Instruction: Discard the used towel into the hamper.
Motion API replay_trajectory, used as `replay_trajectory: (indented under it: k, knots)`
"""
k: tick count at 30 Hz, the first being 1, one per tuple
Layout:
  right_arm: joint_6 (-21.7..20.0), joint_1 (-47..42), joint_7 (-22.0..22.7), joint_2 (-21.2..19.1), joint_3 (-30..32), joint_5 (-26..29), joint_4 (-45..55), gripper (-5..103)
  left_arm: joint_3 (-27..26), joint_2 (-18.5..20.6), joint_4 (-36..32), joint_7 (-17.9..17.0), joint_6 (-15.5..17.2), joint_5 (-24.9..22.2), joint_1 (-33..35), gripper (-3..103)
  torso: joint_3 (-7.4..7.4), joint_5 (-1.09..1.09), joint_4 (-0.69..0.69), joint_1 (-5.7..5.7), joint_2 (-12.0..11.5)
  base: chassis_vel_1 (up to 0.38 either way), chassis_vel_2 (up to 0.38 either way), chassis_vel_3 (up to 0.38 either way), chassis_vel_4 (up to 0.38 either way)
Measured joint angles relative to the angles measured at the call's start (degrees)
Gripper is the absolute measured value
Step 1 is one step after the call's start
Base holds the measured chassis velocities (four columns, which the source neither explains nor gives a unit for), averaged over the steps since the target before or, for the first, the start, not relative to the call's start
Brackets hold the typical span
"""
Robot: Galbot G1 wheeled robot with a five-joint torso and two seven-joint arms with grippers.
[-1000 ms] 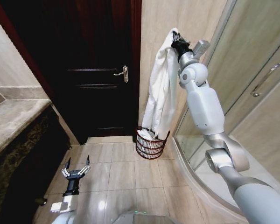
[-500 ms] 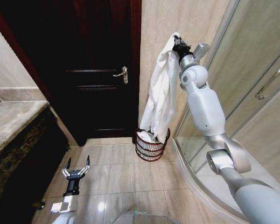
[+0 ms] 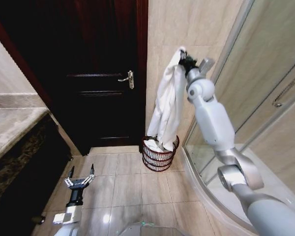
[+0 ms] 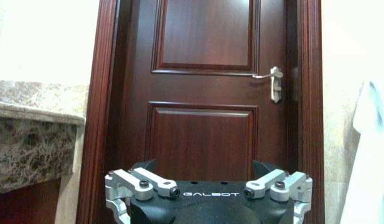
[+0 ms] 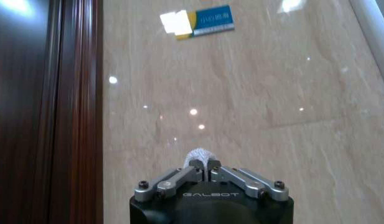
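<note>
Right gripper: raised high at the far wall, fingers pinched on the white towel, which hangs into the hamper on the floor below. Hamper stands between the dark door on its left and the shower glass on its right. Left gripper: low and near, fingers spread, holding nothing.

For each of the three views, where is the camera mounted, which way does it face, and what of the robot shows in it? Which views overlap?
Head view: from the head, down at the floor, door and hamper; both arms show, the right gripper holding the towel up, the left gripper low.
Left wrist view: level at the door; open fingers.
Right wrist view: at the wall tile; fingers pinch towel.
Shared: door and towel in head and left wrist views.
</note>
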Motion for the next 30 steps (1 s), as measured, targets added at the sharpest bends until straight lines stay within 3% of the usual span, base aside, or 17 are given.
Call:
replay_trajectory:
  k: [12,30]
  knots:
    - [1.0,-7.5,-0.5,1.8,0.4,-1.8,0.8,2,-0.1,-0.4,0.1,0.0,-0.3,0.1,0.0,100,0.0,-0.01,0.01,0.0,0.0,0.0,0.0,0.0,0.0]
    - [5.6,-23.1,-3.7,5.8,2.5,-7.5,-2.0,2,0.3,-1.3,0.5,-0.1,-1.3,1.2,0.3,100,-0.01,-0.01,0.01,0.0,0.0,0.0,0.0,0.0,0.0]
